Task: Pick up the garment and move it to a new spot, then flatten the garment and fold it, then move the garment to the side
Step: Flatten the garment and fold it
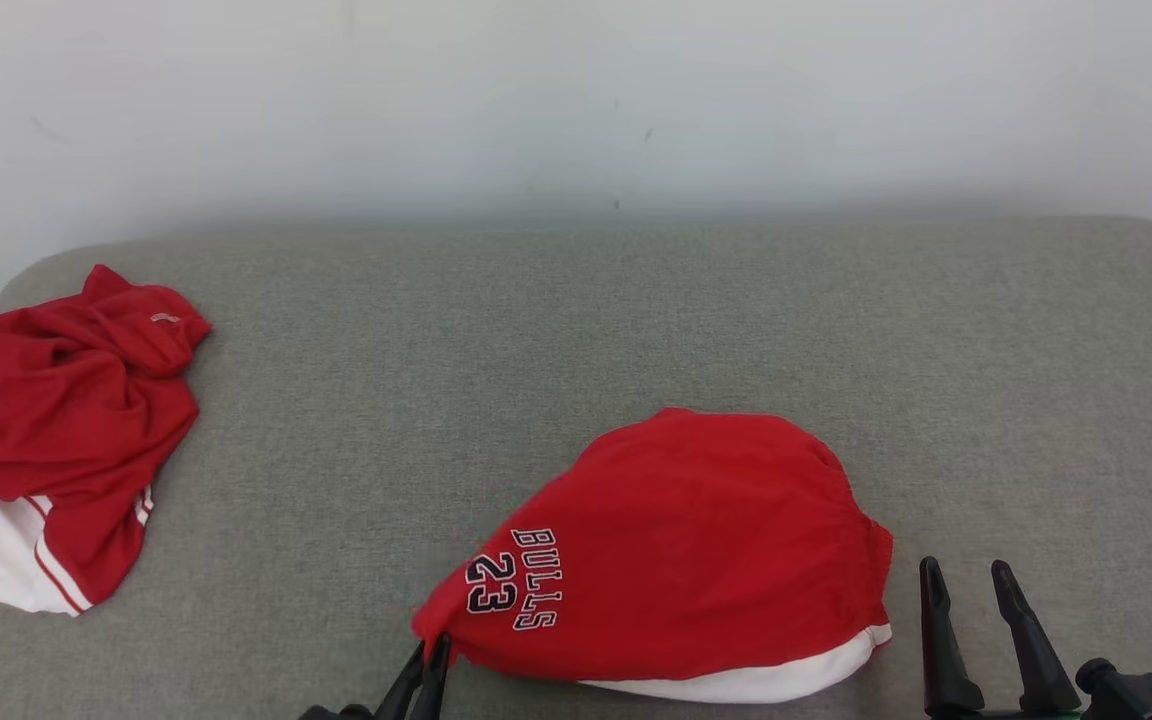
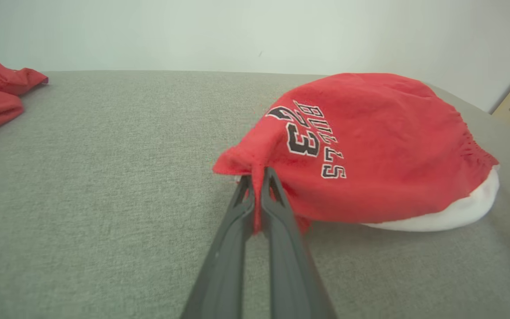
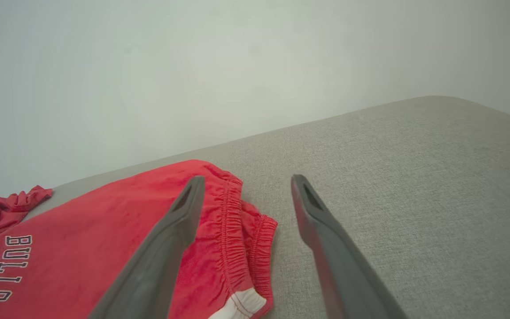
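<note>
The red shorts (image 1: 696, 540) lie bunched near the front edge of the bench (image 1: 576, 330), a little right of its middle, with a white hem showing underneath. The left fingers (image 1: 433, 655) are pinched tight on the shorts' left corner, cloth gathered between them. That grip looks meant for pulling the corner out to flatten the garment. The right fingers (image 1: 964, 570) stand wide apart and hold nothing, just beside the elastic waistband at the shorts' right end, probably ready to take that end so the cloth lies evenly. A second red-and-white heap of clothing (image 1: 46, 420) sits at the bench's left edge, well apart.
</note>
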### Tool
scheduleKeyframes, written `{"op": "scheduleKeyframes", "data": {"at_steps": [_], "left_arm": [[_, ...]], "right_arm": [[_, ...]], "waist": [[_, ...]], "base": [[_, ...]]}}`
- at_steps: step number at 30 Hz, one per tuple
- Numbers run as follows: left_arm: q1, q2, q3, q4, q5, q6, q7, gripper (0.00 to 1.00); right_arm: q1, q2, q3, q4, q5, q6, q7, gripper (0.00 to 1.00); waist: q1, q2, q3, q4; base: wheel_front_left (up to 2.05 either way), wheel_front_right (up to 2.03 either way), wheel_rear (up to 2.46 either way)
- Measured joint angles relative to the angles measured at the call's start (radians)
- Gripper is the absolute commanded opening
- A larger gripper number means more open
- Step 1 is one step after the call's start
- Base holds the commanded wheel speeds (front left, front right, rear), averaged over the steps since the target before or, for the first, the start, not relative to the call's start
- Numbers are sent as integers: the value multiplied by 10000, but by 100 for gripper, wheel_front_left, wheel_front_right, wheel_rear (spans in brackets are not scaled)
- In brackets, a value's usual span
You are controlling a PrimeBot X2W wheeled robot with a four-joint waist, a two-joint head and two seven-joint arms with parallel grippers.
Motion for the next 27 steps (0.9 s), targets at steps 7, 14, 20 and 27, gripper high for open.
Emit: {"op": "scheduleKeyframes", "data": {"at_steps": [7, 14, 20, 27], "left_arm": [[1223, 349, 61, -779, -138, 176, 384, 0], [1735, 560, 21, -869, -339, 180, 681, 0], [699, 581, -115, -903, -284, 121, 556, 0], [-615, 779, 128, 73, -311, 42, 336, 0]], "right_arm": [[-2, 46, -21, 42, 48, 0, -21, 100], [-58, -2, 58, 148, 136, -2, -21, 100], [-168, -90, 125, 165, 130, 0, -21, 100], [-239, -155, 127, 203, 115, 0, -21, 100]], "waist": [[0, 0, -66, 403], [0, 0, -3, 361], [0, 0, 24, 84], [0, 0, 150, -374]], "base": [[0, 0, 0], [0, 0, 0], [0, 0, 0], [0, 0, 0]]}}
